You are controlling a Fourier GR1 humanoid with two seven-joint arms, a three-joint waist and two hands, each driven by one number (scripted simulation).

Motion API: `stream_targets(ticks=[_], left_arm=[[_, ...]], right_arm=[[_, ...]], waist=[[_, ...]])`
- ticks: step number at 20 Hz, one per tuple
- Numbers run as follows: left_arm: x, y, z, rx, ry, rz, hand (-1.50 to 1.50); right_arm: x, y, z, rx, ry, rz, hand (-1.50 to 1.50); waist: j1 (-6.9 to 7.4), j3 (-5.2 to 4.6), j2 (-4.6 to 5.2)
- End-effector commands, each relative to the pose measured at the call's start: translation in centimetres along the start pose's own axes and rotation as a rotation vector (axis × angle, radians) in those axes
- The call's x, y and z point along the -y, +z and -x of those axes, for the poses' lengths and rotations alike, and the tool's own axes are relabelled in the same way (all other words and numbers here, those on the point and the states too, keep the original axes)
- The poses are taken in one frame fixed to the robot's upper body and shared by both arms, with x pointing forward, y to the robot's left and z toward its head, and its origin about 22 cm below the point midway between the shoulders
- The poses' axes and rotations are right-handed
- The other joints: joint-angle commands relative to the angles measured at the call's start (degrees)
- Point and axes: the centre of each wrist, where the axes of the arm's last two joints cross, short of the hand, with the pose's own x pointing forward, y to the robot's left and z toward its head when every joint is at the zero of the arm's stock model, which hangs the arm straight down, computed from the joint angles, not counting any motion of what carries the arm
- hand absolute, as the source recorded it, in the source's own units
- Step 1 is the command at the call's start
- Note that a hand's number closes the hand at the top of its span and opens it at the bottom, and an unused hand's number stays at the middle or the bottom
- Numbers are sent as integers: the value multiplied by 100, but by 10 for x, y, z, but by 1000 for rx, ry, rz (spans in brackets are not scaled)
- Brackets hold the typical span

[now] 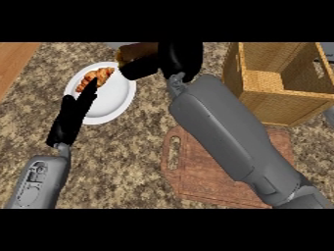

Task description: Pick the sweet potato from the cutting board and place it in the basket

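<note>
- My right hand [175, 60] is at the far side of the counter, fingers curled around the sweet potato [135, 52], whose brown end sticks out to the left.
- The potato is up off the cutting board [198, 171], left of the basket [281, 81] and not in it.
- The board lies near, partly under my right forearm (its handle slot shows at the left edge).
- My left hand [74, 115] has straight fingers, reaching over the white plate [115, 100].
- A croissant [97, 77] sits on the plate's far part.
</note>
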Motion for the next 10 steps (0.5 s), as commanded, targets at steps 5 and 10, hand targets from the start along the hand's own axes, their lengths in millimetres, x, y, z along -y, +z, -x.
stream_targets(ticks=[5,10], left_arm=[[-6,11,13,-34,11,-32,0],[-16,5,12,-33,21,-43,0]], right_arm=[[55,7,-103,4,-131,144,150],[72,-3,-128,-11,-135,173,150]], waist=[[-267,-9,-27],[-389,-9,-15]])
